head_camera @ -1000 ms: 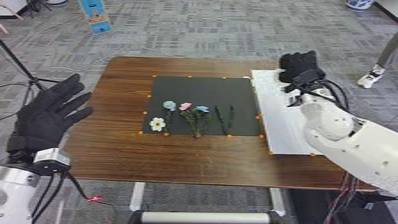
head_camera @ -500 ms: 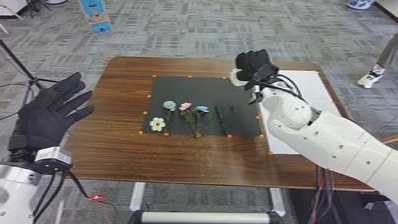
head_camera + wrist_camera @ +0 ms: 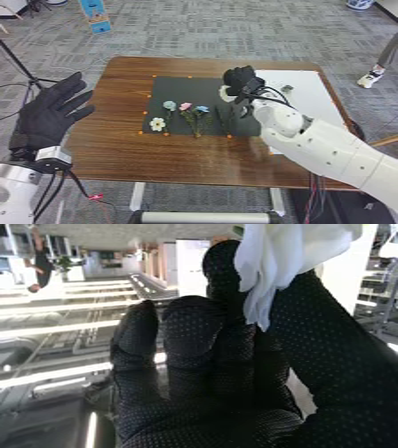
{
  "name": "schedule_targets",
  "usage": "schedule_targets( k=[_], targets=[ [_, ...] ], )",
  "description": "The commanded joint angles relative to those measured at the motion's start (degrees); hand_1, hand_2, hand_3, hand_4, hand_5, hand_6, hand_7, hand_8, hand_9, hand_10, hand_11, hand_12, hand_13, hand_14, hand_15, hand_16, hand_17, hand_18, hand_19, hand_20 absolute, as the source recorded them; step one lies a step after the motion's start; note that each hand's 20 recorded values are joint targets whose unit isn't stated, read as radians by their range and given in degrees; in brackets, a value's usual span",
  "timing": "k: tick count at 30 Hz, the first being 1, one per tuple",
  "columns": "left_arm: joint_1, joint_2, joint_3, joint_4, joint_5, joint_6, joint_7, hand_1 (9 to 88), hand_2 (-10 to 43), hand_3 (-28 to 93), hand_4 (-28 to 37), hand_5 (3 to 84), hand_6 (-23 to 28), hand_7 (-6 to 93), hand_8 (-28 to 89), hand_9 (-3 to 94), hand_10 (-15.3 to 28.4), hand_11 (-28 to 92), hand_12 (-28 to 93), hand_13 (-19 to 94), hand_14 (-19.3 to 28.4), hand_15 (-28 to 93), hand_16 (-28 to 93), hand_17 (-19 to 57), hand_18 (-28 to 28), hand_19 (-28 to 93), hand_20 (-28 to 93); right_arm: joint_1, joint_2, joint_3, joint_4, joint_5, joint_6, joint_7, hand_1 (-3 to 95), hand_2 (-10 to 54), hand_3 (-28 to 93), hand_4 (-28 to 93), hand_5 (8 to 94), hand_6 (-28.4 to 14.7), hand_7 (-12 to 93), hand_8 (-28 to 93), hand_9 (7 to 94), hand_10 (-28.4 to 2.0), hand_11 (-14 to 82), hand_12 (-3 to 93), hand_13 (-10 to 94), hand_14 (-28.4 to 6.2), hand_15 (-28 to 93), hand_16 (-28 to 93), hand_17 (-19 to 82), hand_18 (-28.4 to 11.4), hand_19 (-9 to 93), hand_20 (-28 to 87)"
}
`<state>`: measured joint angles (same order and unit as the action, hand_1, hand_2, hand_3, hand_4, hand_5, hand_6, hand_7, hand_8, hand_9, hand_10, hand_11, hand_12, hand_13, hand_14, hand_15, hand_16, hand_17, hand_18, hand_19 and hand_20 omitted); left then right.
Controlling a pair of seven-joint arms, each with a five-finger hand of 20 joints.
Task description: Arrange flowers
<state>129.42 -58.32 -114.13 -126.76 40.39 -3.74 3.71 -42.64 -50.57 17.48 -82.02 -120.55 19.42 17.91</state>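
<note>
In the head view, a white flower [image 3: 227, 94] is held by the right hand [image 3: 241, 80], at the upper middle of the frame, slightly right of centre. In the right wrist view, it is pinched between the thumb and the curled fingers [image 3: 233, 274]. On the dark mat [image 3: 178, 86], near the centre of the frame, another white bloom [image 3: 157, 124], a pale blue-green bloom [image 3: 169, 105], a pink bloom [image 3: 185, 106] and a blue bloom [image 3: 202, 109] are laid out. At the right of the frame, a white sheet [image 3: 313, 102] is laid on the brown counter [image 3: 178, 162]. At the left edge, the left hand [image 3: 44, 120] is raised, fingers extended and spread, with nothing held.
</note>
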Motion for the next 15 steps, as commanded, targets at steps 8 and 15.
schedule_targets(
  k=[8,15],
  targets=[
    [-0.7,0.55,0.63,0.54,-0.34,-0.87,-0.67,20.0,-5.8,68,-28.3,25.3,2.8,17.1,-9,20.8,10.3,16,15,18,12.9,16,4,-12.8,22.3,40,7,0.3,-4.8,-1.4,3.3,-0.8,1.5,1.0,50.9,-9.5,79,-28,70.1,4.6,50,-4,84.6,-3.0,21.4,49.5,67,-3.8,69,43,26,-18.8,77,54],
    [-1.1,0.64,0.88,0.69,-0.32,-0.84,-0.74,20.0,-5.7,68,-28.3,25.3,2.8,17.1,-9,20.7,10.3,17,15,18,12.8,16,4,-12.8,22.3,40,7,0.2,-4.9,-1.6,3.1,-1.5,0.9,1.1,50.9,-9.5,79,-28,70.0,5.0,50,-4,84.9,-3.1,20.5,49.3,67,-3.9,69,43,26,-18.8,77,54]
  ],
)
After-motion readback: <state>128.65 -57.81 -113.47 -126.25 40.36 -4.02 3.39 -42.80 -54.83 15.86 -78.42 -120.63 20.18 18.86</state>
